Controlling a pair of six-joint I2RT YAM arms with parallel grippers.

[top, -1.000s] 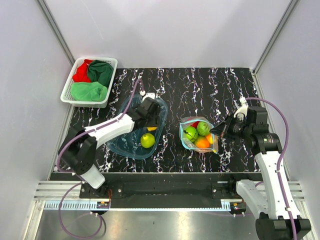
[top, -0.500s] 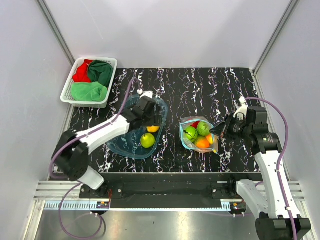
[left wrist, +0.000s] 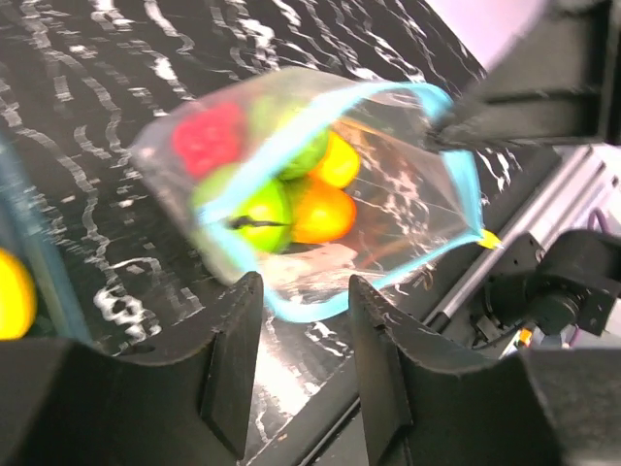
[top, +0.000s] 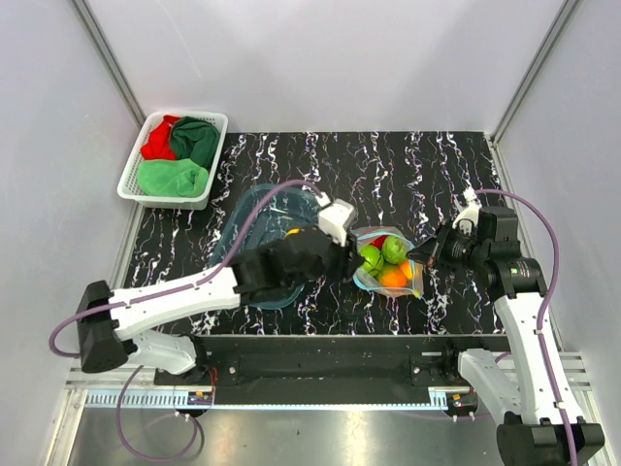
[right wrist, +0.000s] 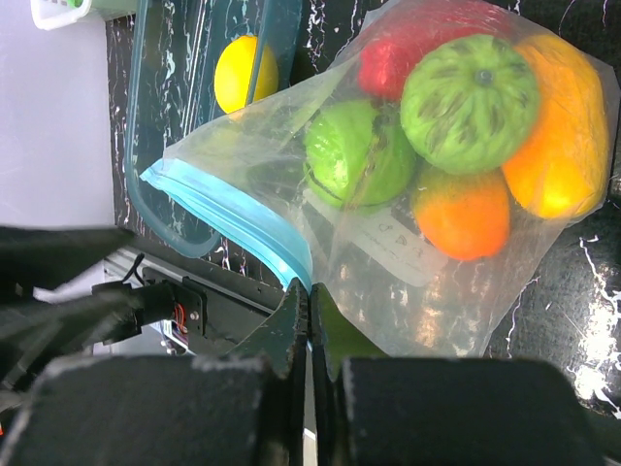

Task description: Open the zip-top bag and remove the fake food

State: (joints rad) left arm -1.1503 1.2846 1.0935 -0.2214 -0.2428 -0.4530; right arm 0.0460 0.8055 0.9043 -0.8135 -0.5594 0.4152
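Observation:
The zip-top bag [top: 385, 264] lies right of centre, clear with a teal zip strip [left wrist: 291, 309], its mouth gaping toward my left gripper. Inside is fake food: a red piece [left wrist: 207, 136], green ones [right wrist: 471, 102], orange ones [right wrist: 461, 214] and a yellow one [left wrist: 337, 160]. My left gripper [left wrist: 303, 325] hovers just before the bag's mouth [top: 349, 260], open, with nothing between its fingers [left wrist: 233, 359]. My right gripper [right wrist: 310, 291] is shut on the bag's zip edge on the other side [top: 424, 254].
A translucent blue tub [top: 254, 212] sits left of the bag, partly under my left arm, with a yellow fruit [right wrist: 245, 73] in it. A white basket [top: 131, 175] with red and green cloths stands at the back left.
My left arm has swung right, from above the blue tub to the bag's mouth, and now covers the green fruit in the tub. The right arm and the bag have not moved.

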